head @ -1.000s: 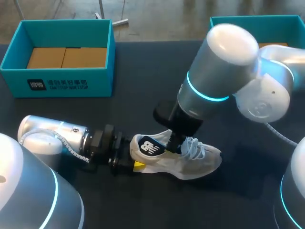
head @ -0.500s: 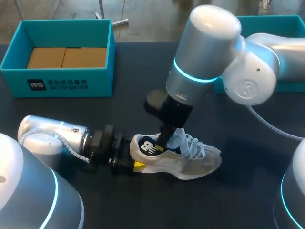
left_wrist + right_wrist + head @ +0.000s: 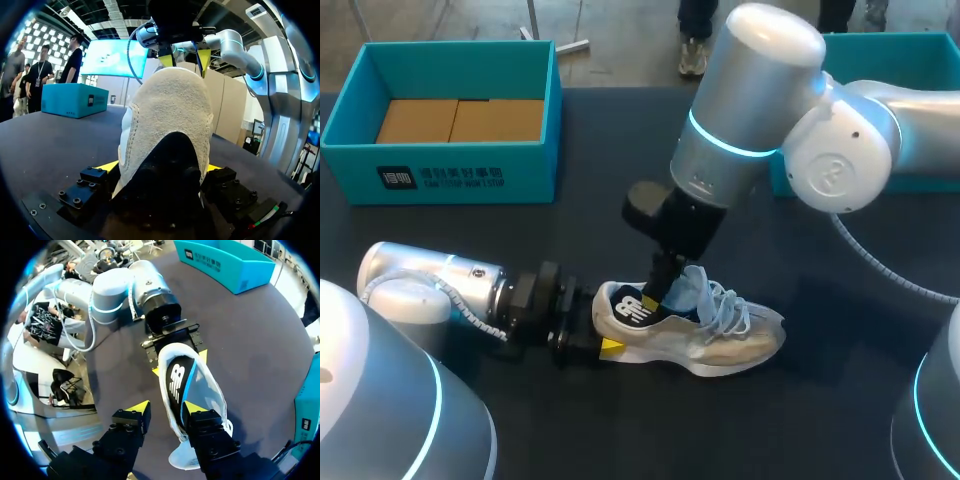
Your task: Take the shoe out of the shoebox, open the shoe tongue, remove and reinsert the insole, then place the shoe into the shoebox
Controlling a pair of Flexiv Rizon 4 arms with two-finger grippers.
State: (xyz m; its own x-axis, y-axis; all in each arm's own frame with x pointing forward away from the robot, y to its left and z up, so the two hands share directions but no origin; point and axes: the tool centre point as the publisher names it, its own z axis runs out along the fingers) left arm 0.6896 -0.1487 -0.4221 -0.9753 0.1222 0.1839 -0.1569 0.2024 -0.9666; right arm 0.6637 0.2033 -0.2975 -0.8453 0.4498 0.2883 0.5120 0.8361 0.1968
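A pale grey shoe (image 3: 720,335) with pale blue laces lies on its sole on the dark table (image 3: 570,420). My left gripper (image 3: 595,340) clasps the heel from behind, a yellow tip on each side of it. In the left wrist view the heel (image 3: 167,115) fills the space between the left gripper (image 3: 160,167) fingers. My right gripper (image 3: 658,292) comes down from above into the shoe's opening. A pale blue flap (image 3: 692,288) stands up beside it. Seen from the right wrist, the right gripper (image 3: 165,408) straddles the side wall of the shoe (image 3: 200,390), with bare table showing at the outer finger.
A teal shoebox (image 3: 440,175) with a brown cardboard floor stands at the back left. A second teal box (image 3: 920,45) sits at the back right, partly hidden behind my right arm. Bare table lies in front of the shoe.
My right arm has shifted left over the shoe's heel opening, and the pale blue flap has risen out of the shoe. The left arm and the shoe have stayed put.
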